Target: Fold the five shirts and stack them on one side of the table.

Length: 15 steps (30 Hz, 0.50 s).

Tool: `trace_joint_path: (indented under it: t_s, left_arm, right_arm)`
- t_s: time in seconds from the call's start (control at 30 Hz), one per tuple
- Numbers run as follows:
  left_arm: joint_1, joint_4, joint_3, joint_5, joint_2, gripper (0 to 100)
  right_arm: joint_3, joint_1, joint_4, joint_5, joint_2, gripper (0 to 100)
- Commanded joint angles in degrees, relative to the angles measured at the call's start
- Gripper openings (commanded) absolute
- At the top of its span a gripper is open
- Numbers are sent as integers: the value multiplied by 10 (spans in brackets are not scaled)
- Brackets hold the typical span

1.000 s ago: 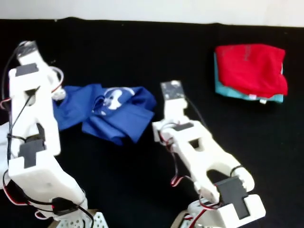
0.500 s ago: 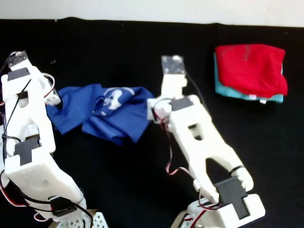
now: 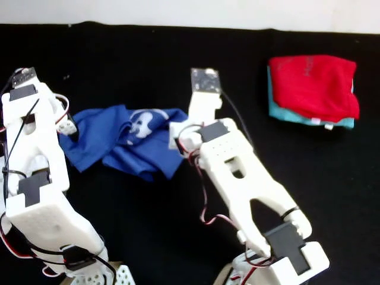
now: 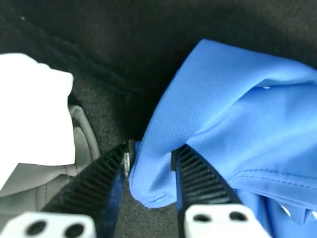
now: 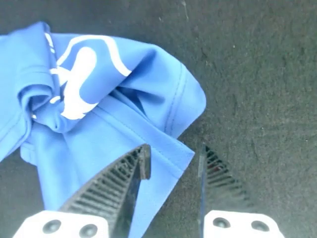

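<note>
My left gripper point(image 4: 151, 161) is part open around one edge of the crumpled blue fabric shirt point(image 3: 122, 142). My right gripper point(image 5: 173, 154) hangs with its jaws apart over the shirt's opposite corner, mid-table.

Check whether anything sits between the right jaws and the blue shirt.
Nothing visible does. The right gripper hangs open directly over a hemmed corner of the blue shirt, with bare black table beside it.
</note>
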Motion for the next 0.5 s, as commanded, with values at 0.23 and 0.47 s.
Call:
trace_joint_path:
  t_s: [0.23,0.47]
  left_arm:
    - [-1,6,-7,4,-4,126]
    - [-1,4,-7,4,-4,126]
  right_arm:
    - [-65,-6,-6,-5,109,156]
    - [-93,-9,-7,-4,125,152]
